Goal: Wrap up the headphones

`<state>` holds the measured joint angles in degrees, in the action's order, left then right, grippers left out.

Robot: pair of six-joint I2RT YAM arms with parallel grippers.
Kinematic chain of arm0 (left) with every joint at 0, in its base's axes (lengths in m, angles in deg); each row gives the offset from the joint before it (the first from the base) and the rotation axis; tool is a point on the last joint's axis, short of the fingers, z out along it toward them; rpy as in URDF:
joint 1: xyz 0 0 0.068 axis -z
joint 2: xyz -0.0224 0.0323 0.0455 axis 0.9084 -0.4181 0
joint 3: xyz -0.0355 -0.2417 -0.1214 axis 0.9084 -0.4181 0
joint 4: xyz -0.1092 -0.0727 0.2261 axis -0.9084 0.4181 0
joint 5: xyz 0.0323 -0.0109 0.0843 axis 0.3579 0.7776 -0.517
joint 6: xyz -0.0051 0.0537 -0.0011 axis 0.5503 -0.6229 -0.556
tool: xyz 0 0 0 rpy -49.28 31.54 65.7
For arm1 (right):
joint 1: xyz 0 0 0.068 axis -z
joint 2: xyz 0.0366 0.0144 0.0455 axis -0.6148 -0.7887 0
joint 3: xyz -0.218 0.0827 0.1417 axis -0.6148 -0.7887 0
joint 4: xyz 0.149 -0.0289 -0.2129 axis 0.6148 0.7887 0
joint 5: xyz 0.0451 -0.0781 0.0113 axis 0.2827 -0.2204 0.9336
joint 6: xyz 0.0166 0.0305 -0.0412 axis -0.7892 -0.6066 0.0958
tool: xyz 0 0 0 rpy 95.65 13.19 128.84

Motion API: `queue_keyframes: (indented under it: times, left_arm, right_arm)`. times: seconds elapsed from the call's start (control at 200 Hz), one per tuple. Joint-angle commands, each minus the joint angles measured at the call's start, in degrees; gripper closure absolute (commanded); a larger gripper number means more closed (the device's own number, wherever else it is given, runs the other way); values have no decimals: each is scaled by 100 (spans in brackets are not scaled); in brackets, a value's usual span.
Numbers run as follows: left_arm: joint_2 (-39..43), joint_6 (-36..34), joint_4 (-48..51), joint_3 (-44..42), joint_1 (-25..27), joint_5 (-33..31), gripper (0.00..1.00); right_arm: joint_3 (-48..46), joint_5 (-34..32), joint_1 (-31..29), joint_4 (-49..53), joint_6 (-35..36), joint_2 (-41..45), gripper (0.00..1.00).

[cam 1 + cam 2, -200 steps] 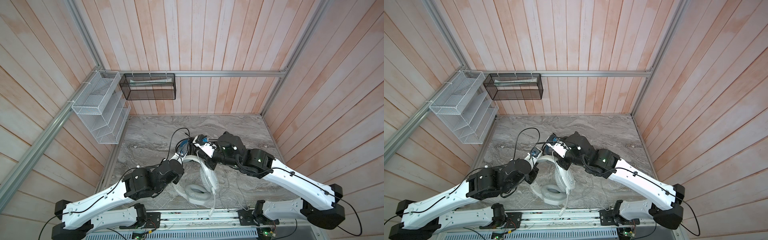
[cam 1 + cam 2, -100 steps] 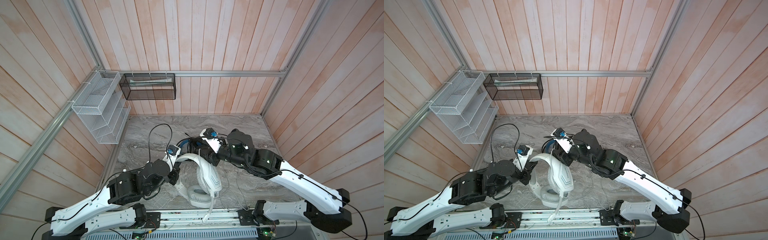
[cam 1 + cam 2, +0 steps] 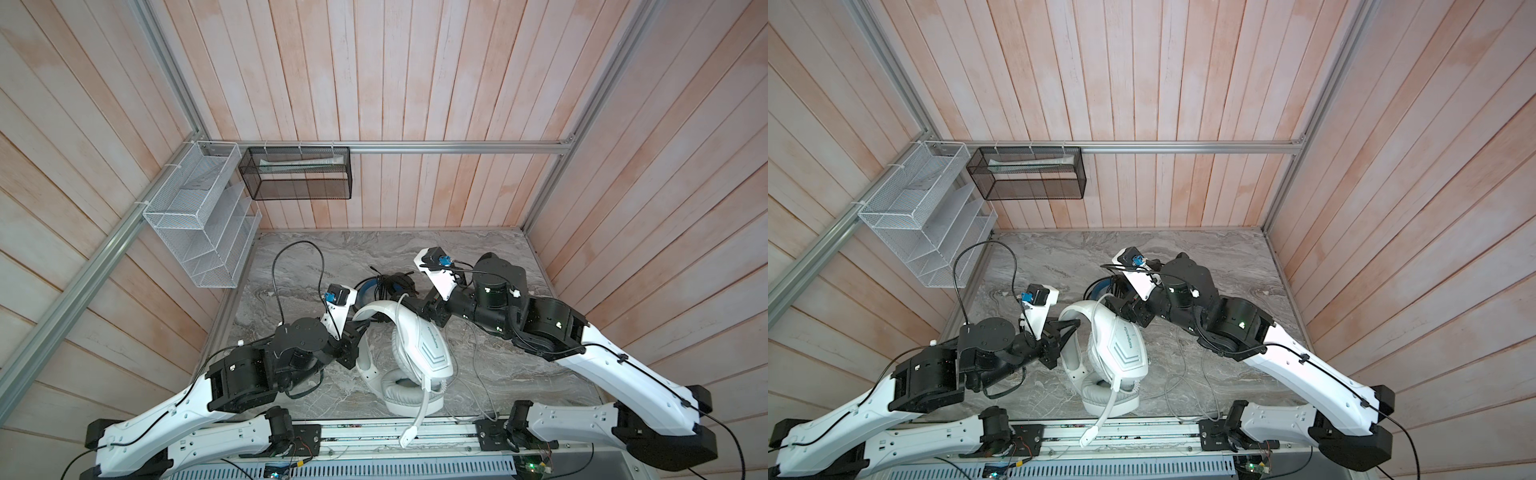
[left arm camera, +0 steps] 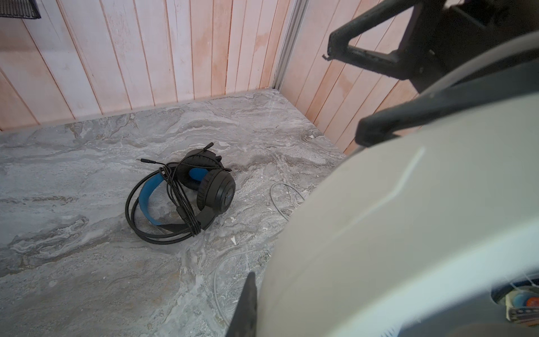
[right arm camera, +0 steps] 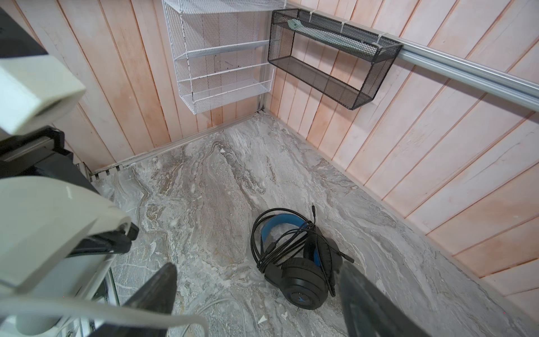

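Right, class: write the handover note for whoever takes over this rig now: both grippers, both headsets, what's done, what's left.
Left gripper: shut on the headband of the white headset, holding it upright near the front edge.
Right gripper: open, empty, beside that headband.
Black headset: lying on the table farther back, its cable wound round it; looks done.
Left to do: the grey cable lies mostly loose on the table; wind it round the white headset.

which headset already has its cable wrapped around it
The black headset with the blue headband: its black cable is wound around it; the white headset has its grey cable trailing loose.
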<state>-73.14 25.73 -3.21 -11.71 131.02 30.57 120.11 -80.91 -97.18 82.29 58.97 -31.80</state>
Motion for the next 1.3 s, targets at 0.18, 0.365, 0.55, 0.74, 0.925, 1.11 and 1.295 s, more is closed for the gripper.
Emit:
queue_keyframes:
  times: [0.18,0.365,0.55,0.74,0.925,1.11,1.295]
  left_arm:
    - [126,865,-925,586,-261,258,100]
    - [85,1158,-752,805,-350,-57,100]
    - [-102,1322,-347,1107,-479,-576,100]
    - [-535,1462,249,1829,-718,-968,100]
    - [-819,1500,537,2203,-1208,-780,100]
    - [-1057,1462,614,2355,-1854,-392,100]
    - [-1132,1445,398,2334,-2337,124,100]
  right_arm:
    - [-683,303,417,-301,-183,427,9]
    - [-1287,466,816,-745,-439,675,1]
    - [-2456,777,1098,-1821,-956,1196,1]
    - [-4233,1832,1096,-3668,-1738,1330,1]
    - [-5579,2246,1023,-5347,-2185,1443,2]
    - [-6191,1985,598,-6052,-2183,1085,1]
    - [-6239,1374,71,-6231,-2048,448,1]
